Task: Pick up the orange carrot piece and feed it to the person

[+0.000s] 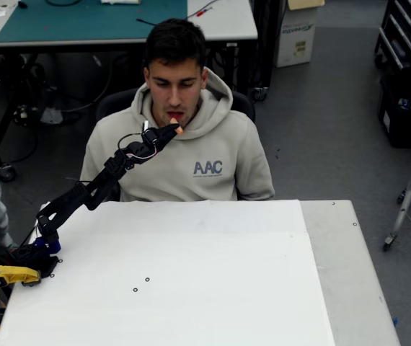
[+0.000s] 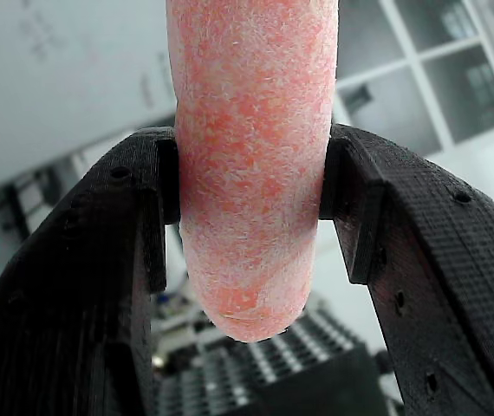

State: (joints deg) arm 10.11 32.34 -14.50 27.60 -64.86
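As the overhead view shows, the arm [image 1: 90, 191] is extended from its base at the table's [image 1: 277, 288] left edge toward the person [image 1: 180, 137] seated behind the table. The gripper [image 1: 171, 132] is raised to chin height, with the orange carrot piece [image 1: 177, 130] at its tip, just below the person's mouth; contact with the lips cannot be confirmed.

In the wrist view, the gripper [image 2: 249, 208] is clamped on the orange carrot piece [image 2: 251, 165]. Both jaws press its sides, and its rounded end projects below them.

Judged step: delivery, late in the task, with pickup complete. The next move calls for a short, slow advance toward the mouth, with the grip maintained until the person takes the piece.
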